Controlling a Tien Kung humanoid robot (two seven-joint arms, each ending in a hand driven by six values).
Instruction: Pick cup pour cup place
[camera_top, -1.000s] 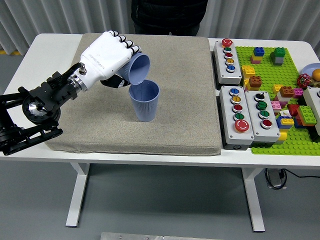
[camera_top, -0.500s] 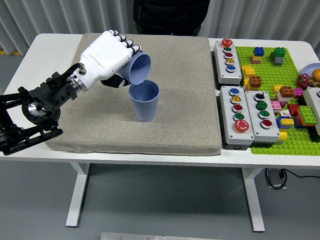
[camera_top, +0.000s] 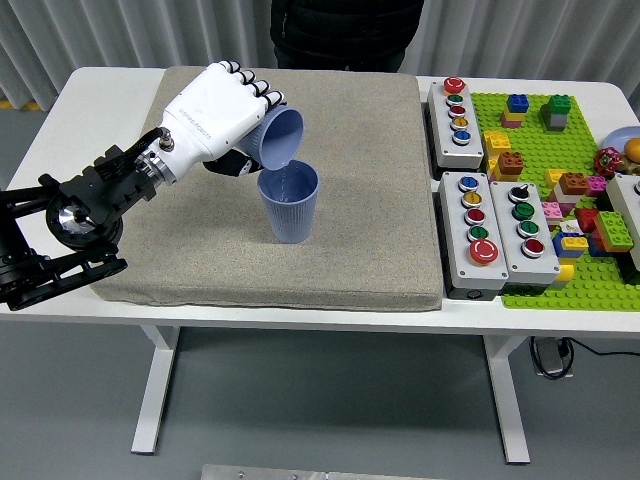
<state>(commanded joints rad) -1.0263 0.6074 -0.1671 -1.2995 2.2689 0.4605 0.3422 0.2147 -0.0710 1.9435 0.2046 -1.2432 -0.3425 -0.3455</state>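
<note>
Only the head view to go on, so here's what it shows. The left hand (camera_top: 213, 112) is wrapped around a blue cup (camera_top: 277, 137), fingers (camera_top: 250, 85) curled tight over the back of it, and the cup is tipped well over on its side with the mouth facing down and to the right. Its lip hangs right above the rim of a second blue cup (camera_top: 290, 204), which stands upright on the grey mat (camera_top: 360, 250) in the middle of the white surface (camera_top: 95, 95). The two rims look close to touching, but I can't tell if they actually do.

Compared with a second ago and half a second ago, honestly not much has moved. The tilt looks the same or a hair steeper, the hand sits in the same spot, and the lower cup hasn't shifted. So I'd say it's holding the pour pose and letting whatever is inside run out. I can't see any contents going across, so no idea if there's anything in there.

My read: pick is done, pour is mid-way or wrapping up, and what's left is tipping the held cup back upright and setting it down on the mat.

The right arm isn't in the picture. A person in dark clothes (camera_top: 345, 30) stands at the far edge, hands not showing. Button boxes (camera_top: 475, 228) and a green brick plate (camera_top: 545, 180) sit off to the right, well apart from the cups.
</note>
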